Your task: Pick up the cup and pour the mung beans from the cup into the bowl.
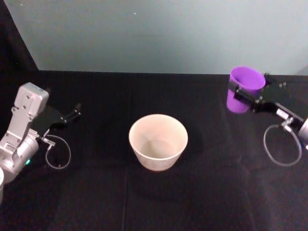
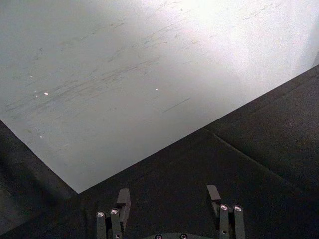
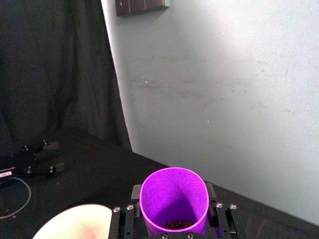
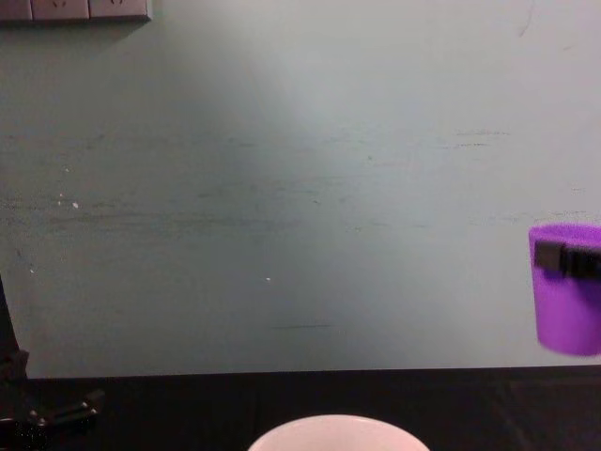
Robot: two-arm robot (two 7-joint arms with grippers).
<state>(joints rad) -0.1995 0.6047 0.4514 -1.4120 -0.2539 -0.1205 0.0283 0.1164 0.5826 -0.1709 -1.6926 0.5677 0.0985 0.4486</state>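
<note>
The purple cup (image 1: 244,88) hangs upright in the air at the right, held by my right gripper (image 1: 246,91), which is shut on it. Its wall is squeezed between the fingers (image 3: 219,219), and dark mung beans (image 3: 178,224) lie at the bottom of the cup (image 3: 174,204). From the chest view the cup (image 4: 566,301) floats well above the table. The pinkish-white bowl (image 1: 158,142) stands at the table's middle, left of the cup and lower; its rim (image 3: 75,221) and rim (image 4: 329,433) show too. My left gripper (image 1: 74,114) rests open at the left, with nothing between its fingers (image 2: 122,201).
A black cloth (image 1: 144,202) covers the table, and a pale wall (image 1: 159,33) rises behind it. Cable loops hang near each wrist (image 1: 57,153) (image 1: 281,144). A wall socket strip (image 4: 75,9) sits high on the wall.
</note>
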